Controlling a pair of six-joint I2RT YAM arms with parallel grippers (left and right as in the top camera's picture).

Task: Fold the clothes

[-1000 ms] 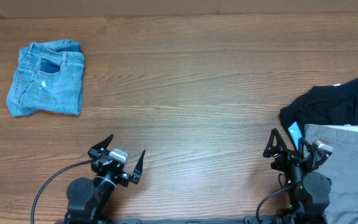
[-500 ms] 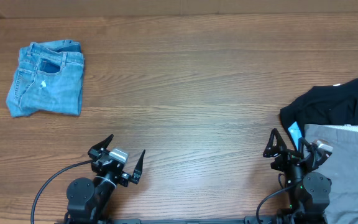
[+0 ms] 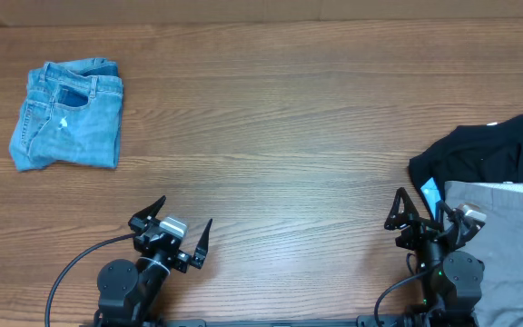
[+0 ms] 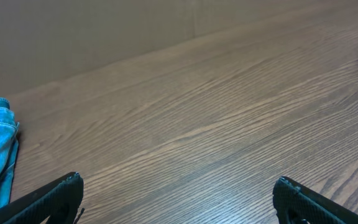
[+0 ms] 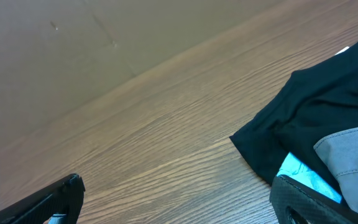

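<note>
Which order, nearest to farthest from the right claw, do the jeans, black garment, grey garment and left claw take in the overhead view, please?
1. Black garment and grey garment, both right beside the right claw: too close to call.
2. Left claw, off to the left along the near edge.
3. Jeans, folded at the far left.

The jeans (image 3: pixel 69 116) lie on the table (image 3: pixel 280 136) toward its far left corner; the left gripper (image 3: pixel 185 211) sits nearer the front edge than the jeans and somewhat to their right; the right gripper (image 3: pixel 423 202) is well right of the jeans, also at the front; farthest right of the jeans, the front garment (image 3: pixel 507 218) partly overlies the rear garment (image 3: pixel 484 154).
</note>
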